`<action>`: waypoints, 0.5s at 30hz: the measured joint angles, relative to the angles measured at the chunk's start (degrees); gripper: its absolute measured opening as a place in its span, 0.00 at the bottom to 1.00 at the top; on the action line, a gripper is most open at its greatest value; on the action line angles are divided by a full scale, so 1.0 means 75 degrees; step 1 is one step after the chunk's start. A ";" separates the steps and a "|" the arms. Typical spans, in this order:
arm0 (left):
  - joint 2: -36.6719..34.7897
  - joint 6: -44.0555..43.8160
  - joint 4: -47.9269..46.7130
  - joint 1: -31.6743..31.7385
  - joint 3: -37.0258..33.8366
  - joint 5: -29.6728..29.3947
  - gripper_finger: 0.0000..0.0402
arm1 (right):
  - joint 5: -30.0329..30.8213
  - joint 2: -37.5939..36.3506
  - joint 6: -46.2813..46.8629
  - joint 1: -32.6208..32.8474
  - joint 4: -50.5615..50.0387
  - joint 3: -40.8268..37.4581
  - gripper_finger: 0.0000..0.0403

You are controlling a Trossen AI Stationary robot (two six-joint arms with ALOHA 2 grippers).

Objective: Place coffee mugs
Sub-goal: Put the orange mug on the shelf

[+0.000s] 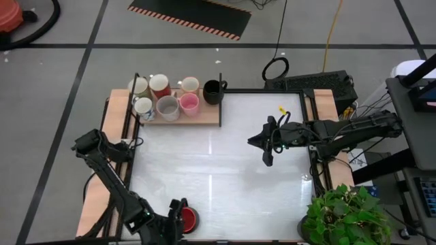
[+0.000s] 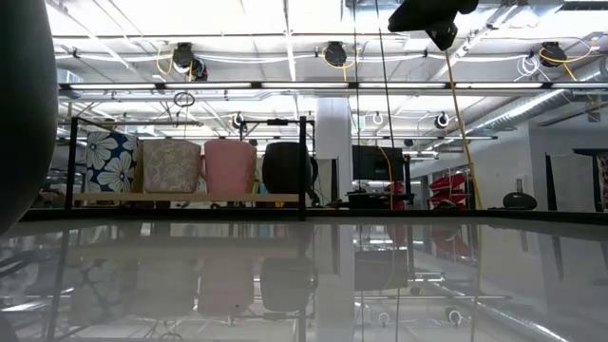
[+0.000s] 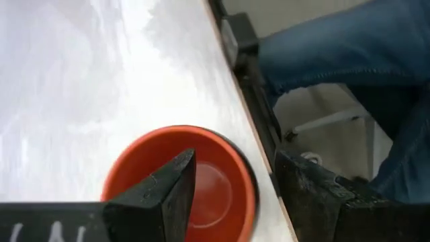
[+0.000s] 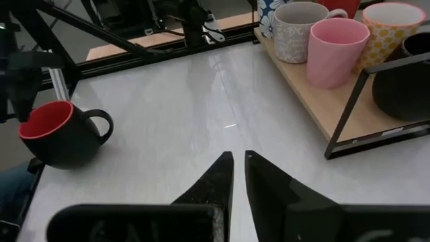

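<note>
The left gripper [image 1: 178,216] is at the bottom middle of the high view, at the near edge of the white table [image 1: 225,170]. Its fingers are partly open above the rim of a mug that is red inside and dark outside [image 1: 189,218]. In the left wrist view 1 finger [image 3: 168,191] is above the mug's mouth [image 3: 215,188] and the other is past the rim. The fingers do not look pressed on the mug, though this is hard to tell. The mug stands upright on the table, right by the edge.

The right gripper [image 1: 267,144] hangs above the table in the middle right of the high view. Its fingers [image 4: 218,178] are almost together and hold nothing.

A wooden rack [image 1: 197,117] sits at the upper left of the table. 6 mugs stand on it in 2 rows: a flower one [image 1: 143,107], a grey one [image 1: 167,107], a pink one [image 1: 189,103], a cream one [image 1: 138,86], a red one [image 1: 160,85] and a yellow spotted one [image 1: 190,85]. A black mug [image 1: 212,90] stands at the rack's right end.

A person's leg in blue jeans [image 3: 336,47] shows just past the table edge. A green plant [image 1: 344,214] is at the lower right.
</note>
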 joint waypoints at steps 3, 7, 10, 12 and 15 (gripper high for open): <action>0.0000 -0.0520 -0.0005 0.0079 0.0000 -0.0002 0.51 | -0.0061 0.0000 0.0038 0.0027 -0.0003 0.0000 0.08; 0.0000 -0.0962 -0.0039 0.0041 0.0000 -0.0003 0.51 | -0.0185 0.0000 0.0038 0.0069 -0.0003 0.0000 0.08; 0.0000 -0.1141 -0.0061 -0.0063 -0.0003 -0.0005 0.51 | -0.0192 0.0000 0.0038 0.0072 -0.0003 0.0000 0.08; 0.0021 -0.1208 -0.0060 -0.0125 -0.0003 -0.0028 0.51 | -0.0192 0.0000 0.0038 0.0072 -0.0003 0.0000 0.08; 0.0136 -0.1225 -0.0121 -0.0213 -0.0003 -0.0138 0.51 | -0.0191 0.0000 0.0022 0.0072 -0.0003 0.0000 0.08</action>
